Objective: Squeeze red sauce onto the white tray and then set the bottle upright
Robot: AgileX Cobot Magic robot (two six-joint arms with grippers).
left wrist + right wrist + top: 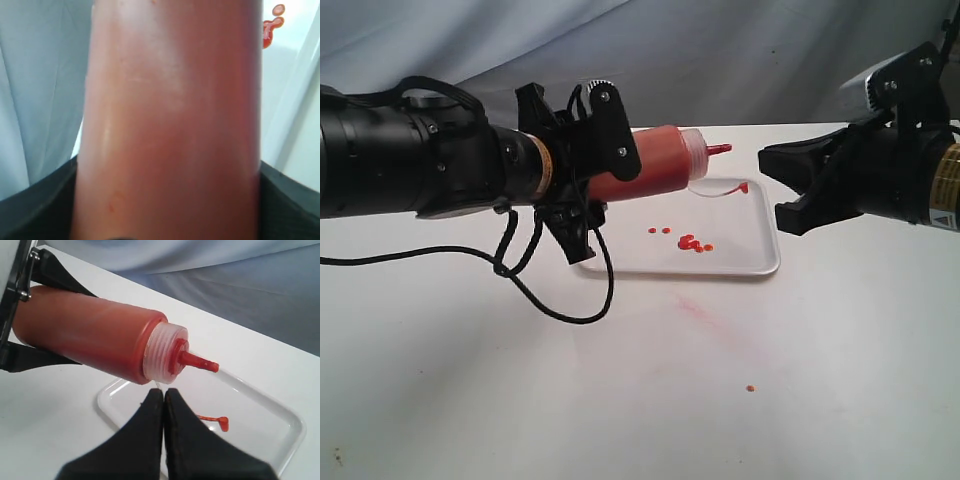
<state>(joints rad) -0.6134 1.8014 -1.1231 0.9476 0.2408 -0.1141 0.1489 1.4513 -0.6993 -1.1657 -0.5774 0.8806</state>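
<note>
Exterior view, one bottle (pixel 655 160), translucent red-orange, red-nozzled, held sideways by the left claw (pixel 600 205) above one white tray (pixel 740 250), several drops of red sauce (pixel 690 242) seen on it, one stray drop (pixel 750 388) on the table (pixel 470 400), right claw (pixel 163 400) pinched closed, empty.

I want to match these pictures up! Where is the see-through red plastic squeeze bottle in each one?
Exterior view: the translucent red-orange plastic squeeze bottle lies sideways, upper middle.
Left wrist view: it fills the picture's middle.
Right wrist view: picture's upper left, nozzle toward the middle.
Shared landmark: the shallow white plastic tray.
</note>
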